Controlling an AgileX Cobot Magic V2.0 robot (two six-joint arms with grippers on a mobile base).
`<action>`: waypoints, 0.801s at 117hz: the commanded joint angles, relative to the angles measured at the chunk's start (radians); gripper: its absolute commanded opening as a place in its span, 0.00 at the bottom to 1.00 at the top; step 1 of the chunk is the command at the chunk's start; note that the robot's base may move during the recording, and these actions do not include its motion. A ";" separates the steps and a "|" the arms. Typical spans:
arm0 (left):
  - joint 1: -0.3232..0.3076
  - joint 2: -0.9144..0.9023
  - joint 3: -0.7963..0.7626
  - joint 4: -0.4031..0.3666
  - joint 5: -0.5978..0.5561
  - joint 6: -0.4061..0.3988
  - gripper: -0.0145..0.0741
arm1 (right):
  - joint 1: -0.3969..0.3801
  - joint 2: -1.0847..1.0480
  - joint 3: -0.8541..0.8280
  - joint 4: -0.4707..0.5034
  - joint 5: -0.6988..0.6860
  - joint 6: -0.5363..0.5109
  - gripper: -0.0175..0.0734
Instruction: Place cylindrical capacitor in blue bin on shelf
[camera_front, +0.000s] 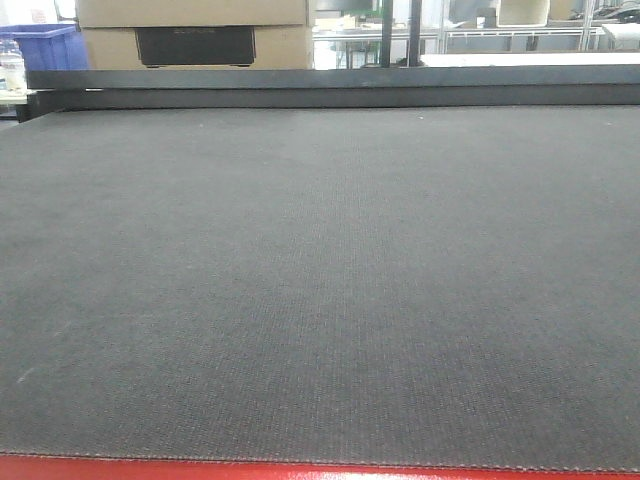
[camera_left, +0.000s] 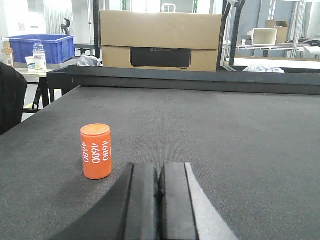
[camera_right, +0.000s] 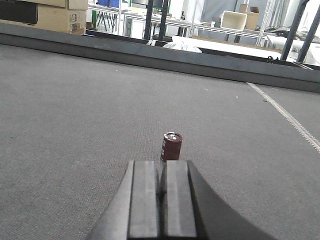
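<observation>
Right gripper (camera_right: 161, 187) jaws shut, nothing btwn them; capacitor (camera_right: 171, 146) stands upright on dark mat (camera_right: 75, 110) just ahead, not touching. Left gripper (camera_left: 159, 187) likewise shut, empty, orange cyl. (camera_left: 96, 151) near its left. Task seems unstarted: grasp, carry, drop all remain; shelf not in view. Capacitor: small maroon can, silvery top.

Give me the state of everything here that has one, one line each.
left tool: shut, empty.
right tool: shut, empty.
brown capacitor: upright on the mat, just ahead of the right tool, not gripped.
orange cylinder: upright on the mat, left of the left tool, not gripped.
water bottle: upright on a far table.
</observation>
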 joint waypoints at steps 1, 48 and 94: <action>-0.003 -0.003 -0.003 -0.005 -0.017 -0.003 0.04 | 0.003 -0.003 0.002 -0.005 -0.017 -0.003 0.01; -0.003 -0.003 -0.003 -0.005 -0.041 -0.003 0.04 | 0.003 -0.003 0.002 -0.005 -0.017 -0.003 0.01; -0.003 -0.003 -0.003 -0.005 -0.092 -0.003 0.04 | 0.003 -0.003 0.002 -0.005 -0.166 -0.003 0.01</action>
